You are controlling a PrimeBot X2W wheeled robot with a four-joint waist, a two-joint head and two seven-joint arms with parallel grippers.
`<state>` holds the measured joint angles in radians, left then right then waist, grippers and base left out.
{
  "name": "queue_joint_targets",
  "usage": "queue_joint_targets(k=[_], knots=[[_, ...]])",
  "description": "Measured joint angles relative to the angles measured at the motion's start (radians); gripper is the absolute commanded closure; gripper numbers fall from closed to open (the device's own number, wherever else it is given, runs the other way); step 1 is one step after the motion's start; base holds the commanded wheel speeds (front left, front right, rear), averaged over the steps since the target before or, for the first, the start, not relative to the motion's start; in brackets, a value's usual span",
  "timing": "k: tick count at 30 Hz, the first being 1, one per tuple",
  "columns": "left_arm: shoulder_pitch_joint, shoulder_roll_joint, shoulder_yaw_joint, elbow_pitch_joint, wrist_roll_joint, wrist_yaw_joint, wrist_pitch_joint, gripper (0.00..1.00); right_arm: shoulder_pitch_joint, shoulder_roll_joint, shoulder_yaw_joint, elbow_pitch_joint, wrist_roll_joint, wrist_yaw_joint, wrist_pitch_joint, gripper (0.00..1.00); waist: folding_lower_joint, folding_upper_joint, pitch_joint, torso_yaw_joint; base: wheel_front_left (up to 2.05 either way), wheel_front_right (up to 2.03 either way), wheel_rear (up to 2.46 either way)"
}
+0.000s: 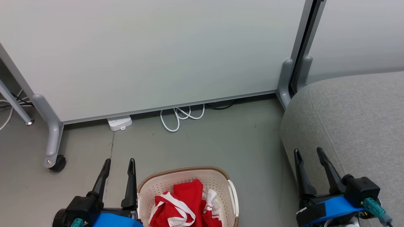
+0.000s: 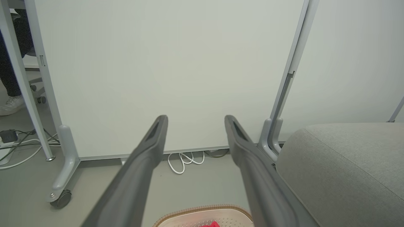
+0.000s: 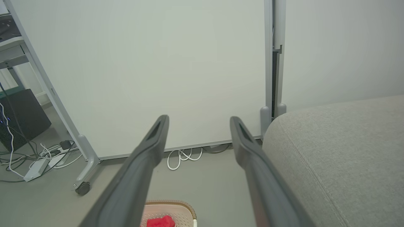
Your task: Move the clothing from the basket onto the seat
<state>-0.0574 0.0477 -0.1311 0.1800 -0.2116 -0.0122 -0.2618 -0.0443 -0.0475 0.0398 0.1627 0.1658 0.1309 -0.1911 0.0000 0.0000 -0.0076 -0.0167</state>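
Observation:
The cream-white basket [image 1: 221, 181] with a brown rim stands on the floor at the bottom centre of the head view, and the red clothing [image 1: 186, 201] with white bands lies bunched inside it. The grey seat [image 1: 356, 116] fills the right side. My left gripper [image 1: 120, 161] is open just left of the basket, fingers apart and empty. My right gripper [image 1: 308, 150] is open over the seat's front left edge, empty too. In the left wrist view the basket's rim [image 2: 202, 208] and a bit of the red clothing [image 2: 210, 224] peek in at the bottom, beside the seat [image 2: 344, 164].
A white rolling partition [image 1: 151, 53] stands behind, with a caster foot [image 1: 55, 160] at the left and posts [image 1: 288, 78] by the seat. A white power strip [image 1: 120, 122] and coiled cable [image 1: 181, 116] lie under it. A person's shoe [image 2: 9, 105] shows far left.

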Motion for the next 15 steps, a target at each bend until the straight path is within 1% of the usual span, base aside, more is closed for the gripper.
queue_joint_targets(k=[6,10,13,15], knots=[[0.006,0.000,0.004,0.004,0.000,0.002,-0.001,0.00,-0.001,0.000,0.008,-0.005,0.002,0.000,0.000,0.00,0.0000,0.0000,0.009,-0.005,0.00,0.00,0.00],[0.008,0.000,0.010,0.016,0.000,0.001,-0.001,0.00,-0.022,0.000,0.020,-0.021,0.003,0.000,0.002,0.00,0.0000,0.0000,0.043,-0.018,0.00,0.00,0.00],[-0.011,0.001,0.008,0.071,-0.030,-0.006,0.006,0.00,-0.050,0.000,0.025,-0.041,0.003,0.000,0.001,0.00,0.0000,0.0000,0.085,-0.030,0.00,0.00,0.00],[-0.068,0.002,0.000,0.137,-0.034,-0.016,0.051,0.00,-0.091,-0.001,0.031,-0.062,0.003,0.000,-0.004,0.00,0.0001,0.0000,0.141,-0.043,0.00,0.00,0.00]])
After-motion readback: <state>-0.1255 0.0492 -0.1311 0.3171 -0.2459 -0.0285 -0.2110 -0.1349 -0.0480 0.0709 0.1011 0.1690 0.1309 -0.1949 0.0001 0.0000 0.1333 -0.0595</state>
